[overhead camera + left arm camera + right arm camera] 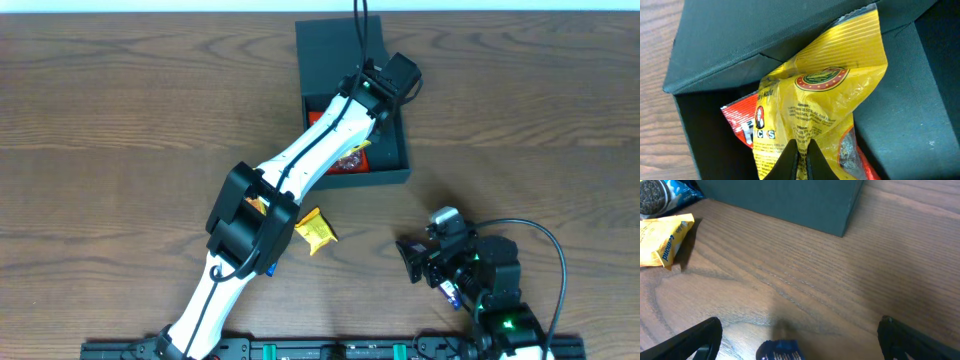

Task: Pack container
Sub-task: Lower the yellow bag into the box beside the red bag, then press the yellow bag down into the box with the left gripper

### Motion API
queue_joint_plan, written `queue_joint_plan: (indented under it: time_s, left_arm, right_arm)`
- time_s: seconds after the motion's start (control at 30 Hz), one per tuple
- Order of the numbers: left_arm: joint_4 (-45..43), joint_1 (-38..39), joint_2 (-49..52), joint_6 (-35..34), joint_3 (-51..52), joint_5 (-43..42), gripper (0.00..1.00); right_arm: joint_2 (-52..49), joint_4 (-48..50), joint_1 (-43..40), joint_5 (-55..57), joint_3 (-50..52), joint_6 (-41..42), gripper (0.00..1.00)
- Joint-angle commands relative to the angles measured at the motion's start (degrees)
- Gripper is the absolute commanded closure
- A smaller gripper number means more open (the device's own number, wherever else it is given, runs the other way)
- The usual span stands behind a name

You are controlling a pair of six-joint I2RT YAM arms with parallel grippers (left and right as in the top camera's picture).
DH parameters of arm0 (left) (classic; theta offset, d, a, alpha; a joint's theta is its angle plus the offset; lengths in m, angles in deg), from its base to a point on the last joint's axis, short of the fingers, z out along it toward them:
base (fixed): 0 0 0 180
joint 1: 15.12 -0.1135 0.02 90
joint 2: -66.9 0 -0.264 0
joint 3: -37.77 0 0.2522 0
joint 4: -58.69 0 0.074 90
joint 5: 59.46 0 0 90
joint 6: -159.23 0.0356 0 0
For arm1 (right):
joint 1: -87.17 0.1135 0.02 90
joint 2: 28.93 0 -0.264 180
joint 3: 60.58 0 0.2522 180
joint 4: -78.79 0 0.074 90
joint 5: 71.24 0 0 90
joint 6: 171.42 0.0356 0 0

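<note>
The left gripper (801, 159) should sink lower, clear of the lid flap, before releasing. Its jaws are clenched on a yellow snack packet (825, 100) over the open dark container (730, 45) at the table's far edge (a red packet (740, 125) lies inside). The right gripper (800, 325) jaws gape wide, empty.

The container (325, 60) is matte dark teal-black, the yellow packet (830, 105) bears a red-green emblem, the table (120, 100) is brown wood-grain.
</note>
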State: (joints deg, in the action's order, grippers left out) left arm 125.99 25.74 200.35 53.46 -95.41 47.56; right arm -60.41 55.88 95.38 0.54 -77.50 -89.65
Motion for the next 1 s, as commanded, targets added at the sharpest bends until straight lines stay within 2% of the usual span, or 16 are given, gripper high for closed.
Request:
queue_joint_plan:
  time_s: [0.0, 0.23, 0.43, 0.97]
  left_arm:
    - [0.0, 0.1, 0.1, -4.5, -1.2, -2.3, 0.94]
    - [2.5, -0.2, -0.2, -5.3, -1.7, -1.4, 0.94]
    - [7.3, -0.4, -0.5, -8.7, -7.5, -1.4, 0.94]
    - [3.1, 2.8, 0.1, -9.1, -9.0, -2.9, 0.94]
  right_arm:
    - [0.1, 0.0, -0.4, 0.0, 0.2, -0.6, 0.01]
    - [0.1, 0.0, -0.4, 0.0, 0.2, -0.6, 0.01]
    - [0.1, 0.0, -0.4, 0.0, 0.2, -0.6, 0.01]
    - [0.1, 0.0, -0.4, 0.0, 0.2, -0.6, 0.01]
